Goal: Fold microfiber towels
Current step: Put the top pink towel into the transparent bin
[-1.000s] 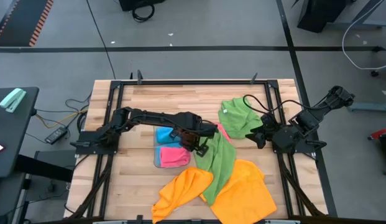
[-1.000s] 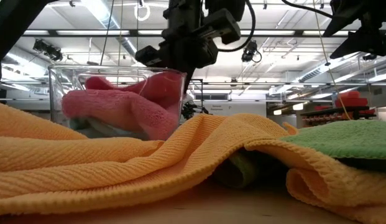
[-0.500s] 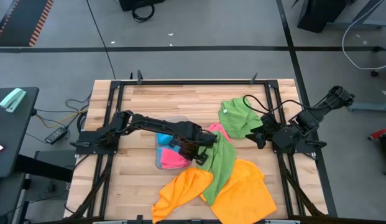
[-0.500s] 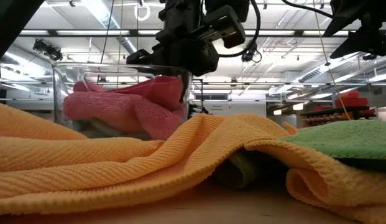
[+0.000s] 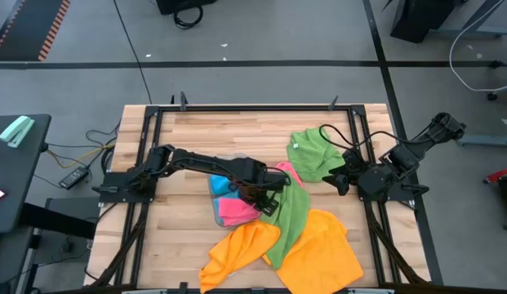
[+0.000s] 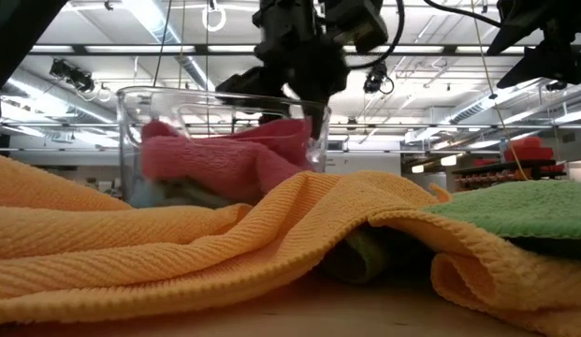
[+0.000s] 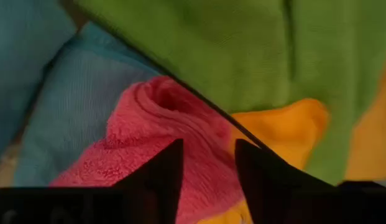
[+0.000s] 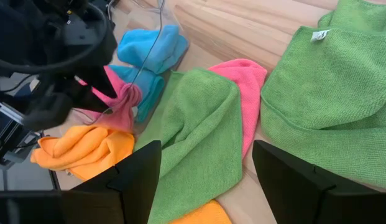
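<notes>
Tray: clear plastic tray [image 6: 220, 140] sits on my worktop [image 5: 237, 131] near its middle, walls see-through, with the orange towel bunched against its front in the low view.
Tray contents: folded pink towel [image 5: 235, 211] on top, heaped below the rim; sky blue towels [image 5: 221, 184] lie under and beside it. Whether all the blue cloth is inside the walls, I cannot tell.
Left tool: my left tool [image 5: 268, 202] hangs over the tray's edge nearest the long green towel. Its two dark fingers [image 7: 161, 177] stand parted, with the pink towel showing between them; I see no cloth pinched, and whether the tips touch the pink pile I cannot tell.
Long green towel: green towel [image 5: 290, 214] runs as a strip from beside the tray down between the orange cloths, its upper end over a second pink towel [image 8: 245, 84] that lies flat on the wood.
Second green towel: rumpled green cloth [image 5: 314, 153] lies toward the far right of the worktop, just before my right tool.
Orange towels: orange towel [image 5: 241, 247] and a larger orange one [image 5: 326, 253] lie at the near edge, the larger one overlapped by the green strip.
Right tool: my right tool [image 5: 341, 178] waits at the right side, fingers [image 8: 140, 177] spread wide, holding nothing.
</notes>
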You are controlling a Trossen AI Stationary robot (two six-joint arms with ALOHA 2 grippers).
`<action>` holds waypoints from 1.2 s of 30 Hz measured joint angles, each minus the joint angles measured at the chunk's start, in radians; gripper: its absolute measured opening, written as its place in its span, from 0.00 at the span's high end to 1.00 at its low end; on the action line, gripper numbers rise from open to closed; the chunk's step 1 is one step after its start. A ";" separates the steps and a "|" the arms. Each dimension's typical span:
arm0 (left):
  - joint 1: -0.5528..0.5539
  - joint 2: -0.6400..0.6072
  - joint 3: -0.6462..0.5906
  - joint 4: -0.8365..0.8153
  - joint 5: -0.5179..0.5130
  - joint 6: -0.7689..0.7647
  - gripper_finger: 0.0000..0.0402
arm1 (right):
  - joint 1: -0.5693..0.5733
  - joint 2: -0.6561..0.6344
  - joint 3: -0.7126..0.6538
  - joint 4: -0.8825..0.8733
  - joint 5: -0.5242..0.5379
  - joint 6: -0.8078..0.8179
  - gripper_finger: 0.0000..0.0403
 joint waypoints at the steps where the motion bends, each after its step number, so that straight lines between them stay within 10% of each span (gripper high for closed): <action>1: 0.001 0.000 0.016 -0.008 0.000 0.028 0.59 | 0.000 0.000 0.000 0.000 0.000 0.000 0.35; 9: 0.019 -0.002 0.128 -0.193 0.000 0.326 0.50 | 0.000 0.000 0.000 0.000 -0.018 -0.054 0.35; 27: -0.015 -0.008 0.016 -0.423 0.015 0.859 0.64 | -0.008 -0.002 0.000 0.000 0.069 -0.050 0.35; 36: -0.074 -0.017 0.016 -0.439 0.014 0.826 0.58 | -0.027 -0.002 0.000 0.001 0.080 -0.037 0.35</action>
